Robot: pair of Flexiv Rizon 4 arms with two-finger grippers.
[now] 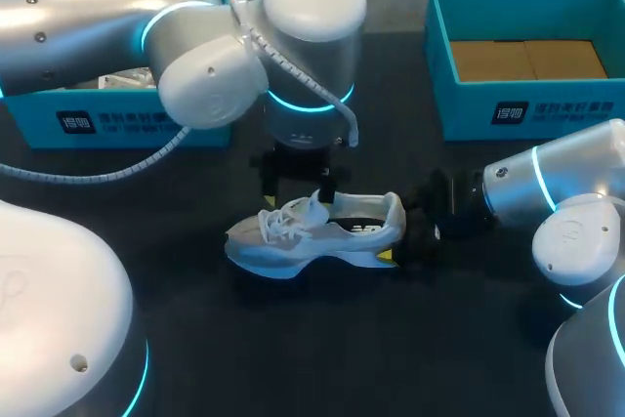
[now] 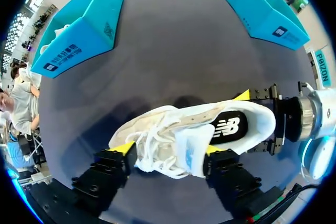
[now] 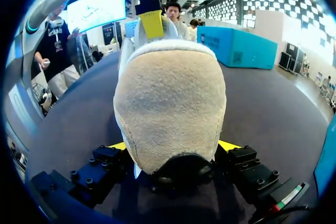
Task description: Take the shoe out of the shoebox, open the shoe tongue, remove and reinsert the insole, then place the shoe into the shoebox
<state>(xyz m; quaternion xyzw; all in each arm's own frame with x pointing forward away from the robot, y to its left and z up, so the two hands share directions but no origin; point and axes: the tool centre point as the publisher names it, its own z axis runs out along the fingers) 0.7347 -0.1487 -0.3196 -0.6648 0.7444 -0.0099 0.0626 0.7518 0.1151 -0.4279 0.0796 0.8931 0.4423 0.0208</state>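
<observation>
The shoe (image 1: 312,231) is lying out on the dark table (image 1: 322,349), between the two teal boxes and nearer the robot than either, resting on its sole with its toe pointing toward the left arm's side.

The left gripper (image 1: 298,200) is coming down on it from above. In the left wrist view, its fingers (image 2: 123,148) are standing wide apart. One yellow tip is beside the laces and the other beside the raised tongue (image 2: 189,153), but it is not yet pinching the shoe's upper between them.

The right gripper (image 1: 402,233) is reaching in low from the right and clasping the heel. The right wrist view is showing the tan heel panel filling the gap, with a yellow tip touching it on each side. A dark insole (image 2: 231,129) is sitting inside the shoe's opening.

The left box (image 1: 117,122) is standing at the far left, partly hidden by the left arm, and is holding something white and crumpled (image 1: 127,78). The right box (image 1: 527,109) is standing at the far right, well apart from the shoe, with only flat brown cardboard (image 1: 527,59) showing on its floor.
</observation>
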